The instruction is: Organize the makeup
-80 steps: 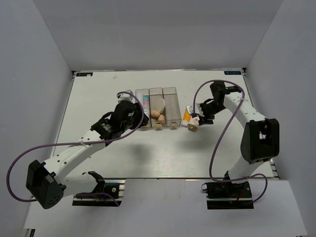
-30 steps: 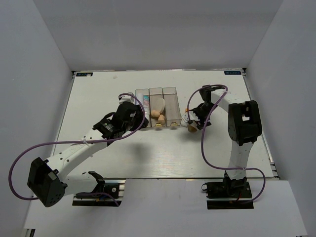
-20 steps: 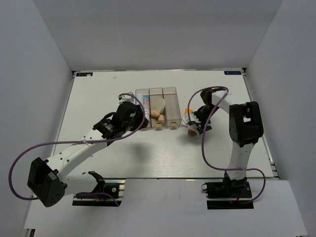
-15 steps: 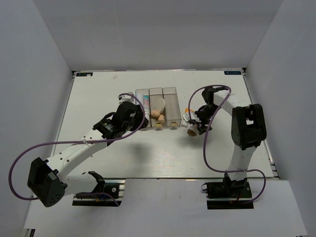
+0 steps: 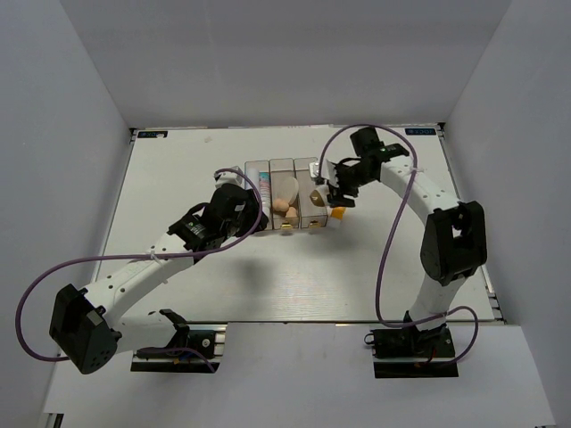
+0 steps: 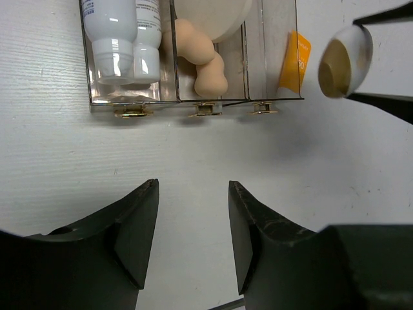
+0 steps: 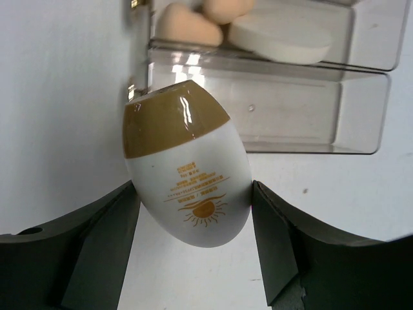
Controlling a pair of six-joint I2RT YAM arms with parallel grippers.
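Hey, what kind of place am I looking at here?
Probably a robotics lab test booth: a white table boxed in by plain grey walls, a left arm and right arm bolted at its near edge, and a clear three-compartment tray holding beige sponges and white tubes.

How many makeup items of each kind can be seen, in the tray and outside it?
White tubes: 2
Sponges: 2
Puff: 1
Orange tube: 1
Egg-shaped bottle: 1
Total: 7
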